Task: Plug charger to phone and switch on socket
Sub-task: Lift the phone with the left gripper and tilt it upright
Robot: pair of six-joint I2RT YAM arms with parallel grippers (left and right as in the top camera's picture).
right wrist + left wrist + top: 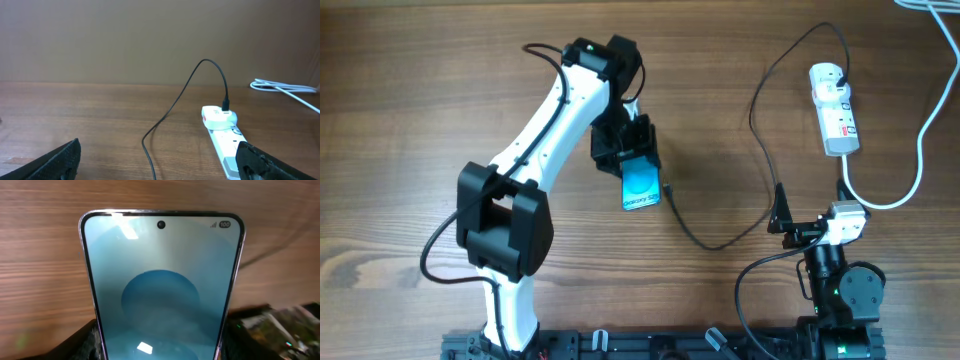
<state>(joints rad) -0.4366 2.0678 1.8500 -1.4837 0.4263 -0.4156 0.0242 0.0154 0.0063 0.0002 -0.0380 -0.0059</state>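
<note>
My left gripper [638,165] is shut on the phone [641,186], whose teal screen fills the left wrist view [160,280], with a black finger [160,352] at each side. The charger's thin black cable [720,243] runs from a white adapter [218,116] on the socket [834,110], curls down the table and ends at the phone's right edge. I cannot tell whether its tip touches the phone. My right gripper [810,222] is open and empty, its fingers [162,167] wide apart just short of the socket [225,150], with the cable [150,157] in view beyond them.
The socket's thick white cord [920,150] loops along the right edge of the wooden table [420,100] and shows at the far right in the right wrist view [280,87]. The arm bases stand at the front edge.
</note>
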